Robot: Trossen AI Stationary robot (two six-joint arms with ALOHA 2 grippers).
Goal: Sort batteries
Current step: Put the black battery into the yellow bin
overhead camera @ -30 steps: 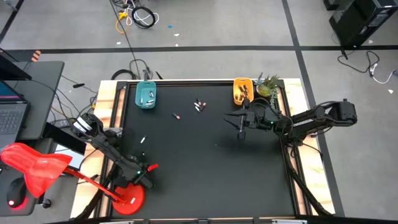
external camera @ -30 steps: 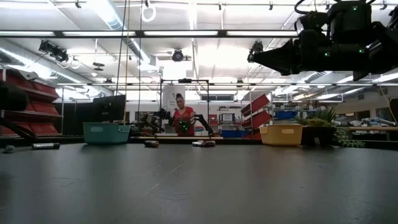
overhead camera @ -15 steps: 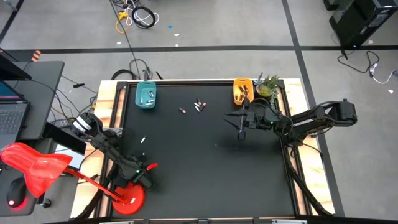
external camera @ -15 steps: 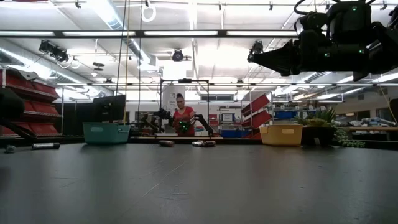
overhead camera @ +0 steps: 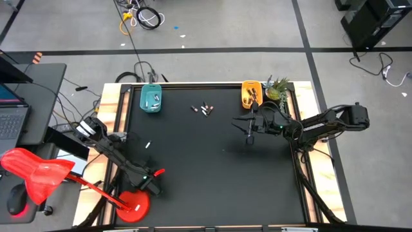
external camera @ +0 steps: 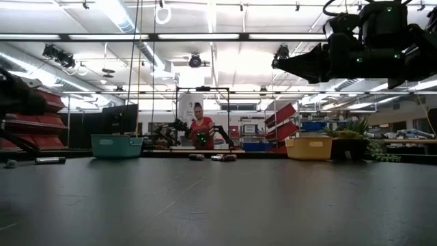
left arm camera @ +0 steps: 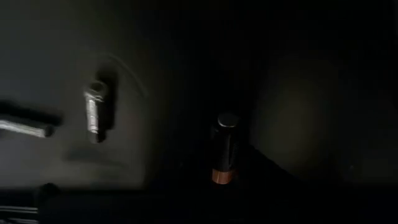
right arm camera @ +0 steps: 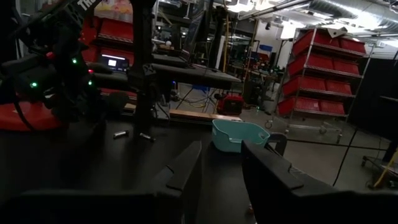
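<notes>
Moved: dark battery [overhead camera: 193, 109] now rolled closer to the loose cluster [overhead camera: 205, 109], just beside it; left arm shifted slightly.
Right gripper [overhead camera: 249, 138]: open, nothing between the fingers [right arm camera: 186, 168]; hovers above the table.
Left gripper [overhead camera: 153, 175]: low at the near left corner; cannot tell whether open or closed.
Ahead of left jaws: one dark battery with a copper end [left arm camera: 224, 149], close in, long axis running straight away, copper end nearest; whether gripped, cannot tell.
Off to the side of it: two silvery batteries [left arm camera: 94, 115], apart from the dark one.
Behind left jaws: pale battery [overhead camera: 147, 145] beside the forearm, lying diagonally.
From right jaws: cluster lies beyond the fingertips, toward the far edge and the left arm's side; axes too small to read.
Nearer arm: right one, judged closer to the cluster; left one closer to the pale battery.
Farther out: teal tray [overhead camera: 150, 103] holding pale batteries; yellow tray [overhead camera: 250, 85] holding dark ones, near the right jaws.
Progress: several batteries loose, sorting unfinished.
</notes>
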